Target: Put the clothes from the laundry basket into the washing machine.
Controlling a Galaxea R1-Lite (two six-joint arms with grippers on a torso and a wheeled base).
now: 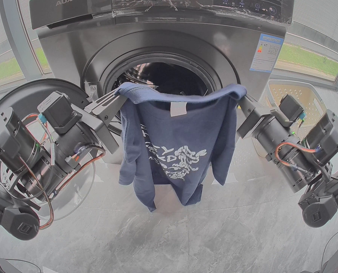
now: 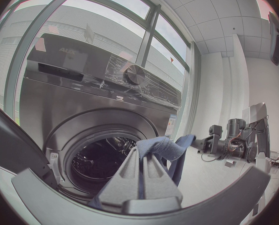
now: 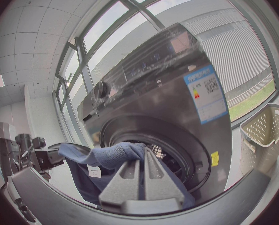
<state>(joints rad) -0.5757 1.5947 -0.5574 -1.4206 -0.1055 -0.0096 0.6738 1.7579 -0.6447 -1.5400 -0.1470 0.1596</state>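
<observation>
A navy blue T-shirt [image 1: 180,145] with white print hangs spread out in front of the open drum [image 1: 165,78] of the washing machine [image 1: 161,27]. My left gripper [image 1: 117,95] is shut on its left shoulder, seen close up as the left gripper [image 2: 141,155] with blue cloth [image 2: 159,147] bunched at its tips. My right gripper [image 1: 241,99] is shut on the other shoulder, also seen as the right gripper [image 3: 141,158] pinching cloth [image 3: 114,155]. The shirt's collar edge is level with the drum opening; its hem hangs above the floor.
The washer door [image 1: 32,95] stands swung open on the left, behind my left arm. A beige perforated laundry basket [image 1: 301,95], also the basket [image 3: 264,135], stands right of the machine. Grey tiled floor [image 1: 176,232] lies in front.
</observation>
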